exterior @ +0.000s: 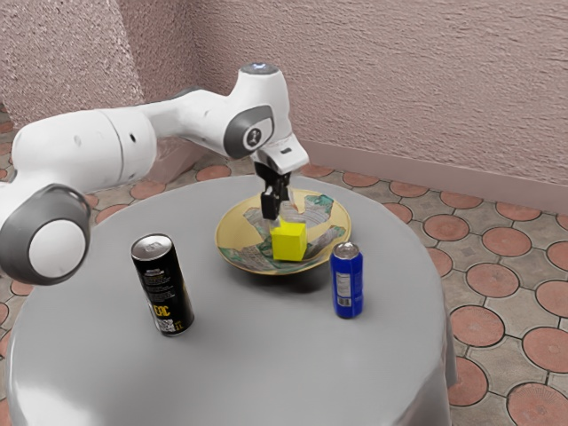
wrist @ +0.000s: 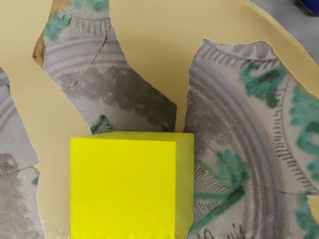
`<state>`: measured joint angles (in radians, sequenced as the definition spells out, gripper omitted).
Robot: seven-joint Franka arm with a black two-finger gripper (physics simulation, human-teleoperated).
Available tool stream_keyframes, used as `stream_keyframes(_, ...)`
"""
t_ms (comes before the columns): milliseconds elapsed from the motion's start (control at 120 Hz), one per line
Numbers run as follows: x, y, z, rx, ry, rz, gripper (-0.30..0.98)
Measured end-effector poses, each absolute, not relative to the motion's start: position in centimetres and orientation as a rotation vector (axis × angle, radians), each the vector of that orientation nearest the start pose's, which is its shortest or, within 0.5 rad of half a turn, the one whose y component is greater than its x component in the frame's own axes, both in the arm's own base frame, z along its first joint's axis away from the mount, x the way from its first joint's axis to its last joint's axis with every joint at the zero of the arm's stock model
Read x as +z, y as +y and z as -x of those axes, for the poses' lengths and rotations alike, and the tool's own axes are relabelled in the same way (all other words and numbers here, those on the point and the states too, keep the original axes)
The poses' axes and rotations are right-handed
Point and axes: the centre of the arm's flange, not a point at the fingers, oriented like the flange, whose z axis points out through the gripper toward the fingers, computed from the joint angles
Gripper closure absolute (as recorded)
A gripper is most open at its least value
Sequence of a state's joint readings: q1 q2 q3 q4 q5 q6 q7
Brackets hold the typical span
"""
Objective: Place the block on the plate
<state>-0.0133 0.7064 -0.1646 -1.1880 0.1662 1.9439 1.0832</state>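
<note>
The white robot arm (exterior: pixel 124 146) came in from the exterior view's left and reached above the round table (exterior: pixel 240 364), which was covered in smooth grey cloth. Its black hand (exterior: pixel 276 213) pointed down over the wide, shallow, tan plate (exterior: pixel 232 232), patterned with grey and green pieces. The bright yellow cube-shaped block (exterior: pixel 289 242) was at the hand's lower end, upright, with patterned plate surface around it in the wrist view. In the exterior view it lay within the plate's outline, toward the near side, but whether its underside touched the plate could not be told. Nor could it be told whether the hand was clamped on the block or loose about it.

A blue metal can (exterior: pixel 347 282) with a silver top stood upright on the table just beside the plate, toward the exterior view's right. A taller black can (exterior: pixel 163 286) with yellow lettering stood apart from the plate, toward the exterior view's left. Behind the table were a rough pinkish wall (exterior: pixel 390 80) and a floor (exterior: pixel 497 293) of round reddish tiles set in grey.
</note>
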Motion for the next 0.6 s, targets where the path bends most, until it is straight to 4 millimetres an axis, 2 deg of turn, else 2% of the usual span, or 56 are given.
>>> stream_keyframes(342, 44.1, -10.0, -72.0, -0.047, 1.777, 2.487, 0.00)
stream_keyframes(600, 46.0, -9.8, -70.9, -0.040, 1.714, 2.540, 0.00)
